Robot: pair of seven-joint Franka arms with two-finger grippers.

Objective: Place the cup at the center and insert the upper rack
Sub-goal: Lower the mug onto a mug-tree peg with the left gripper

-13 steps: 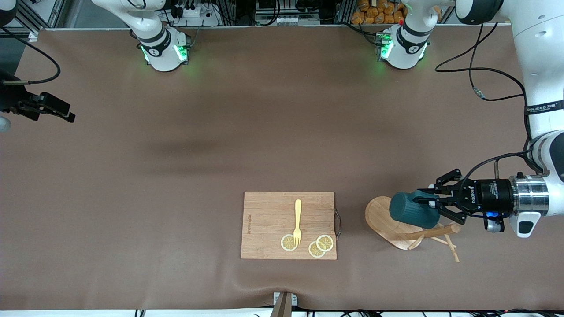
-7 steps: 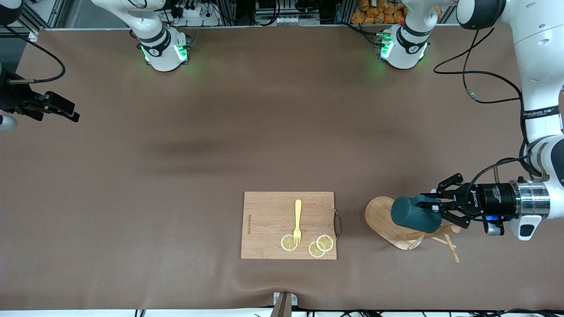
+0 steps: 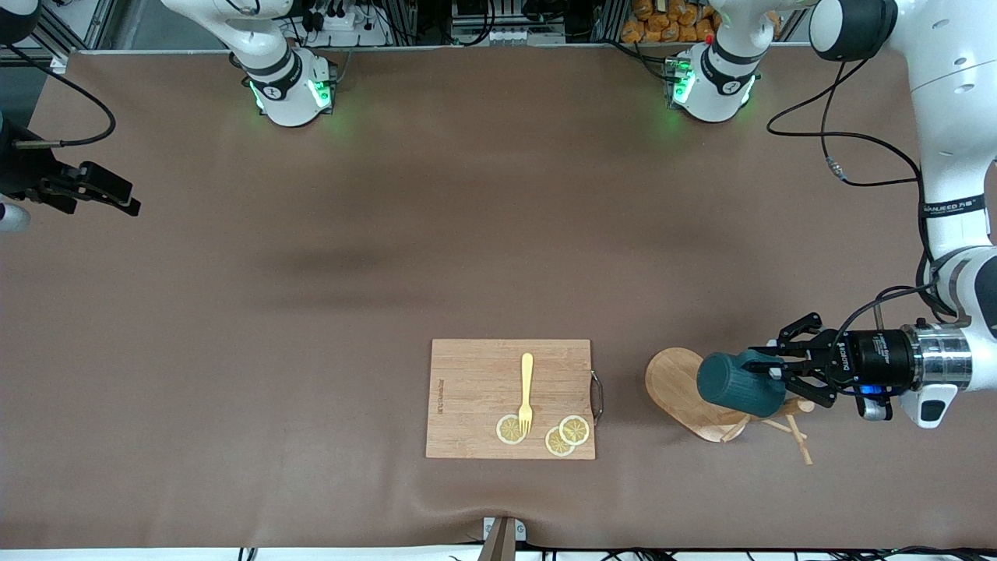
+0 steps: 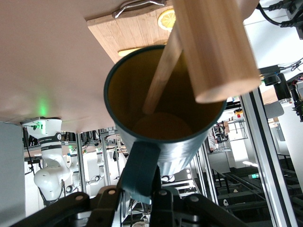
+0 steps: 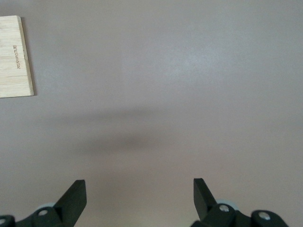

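Note:
The dark teal cup (image 3: 738, 383) is held on its side by its handle in my left gripper (image 3: 769, 368), just over the wooden rack (image 3: 674, 383). The rack stands upright on the mat near the left arm's end, with its pegs (image 3: 796, 442) up in the air. In the left wrist view the cup (image 4: 189, 142) shows its tan inside, and a thin peg (image 4: 163, 71) reaches into its mouth beside the rack's round post (image 4: 215, 47). The fingers (image 4: 163, 196) clamp the handle (image 4: 142, 165). My right gripper (image 3: 125, 201) waits open and empty at the right arm's end; it also shows in the right wrist view (image 5: 139, 191).
A rectangular wooden cutting board (image 3: 475, 389) lies beside the rack toward the table's middle, with a yellow fork (image 3: 526, 389) and three lemon slices (image 3: 561, 436) on it. The board's corner shows in the right wrist view (image 5: 14, 56). Plain brown mat (image 3: 467, 249) lies farther from the camera.
My left gripper has drawn the cup a little toward the left arm's end and lower over the rack. The right gripper shifted slightly, then held still.

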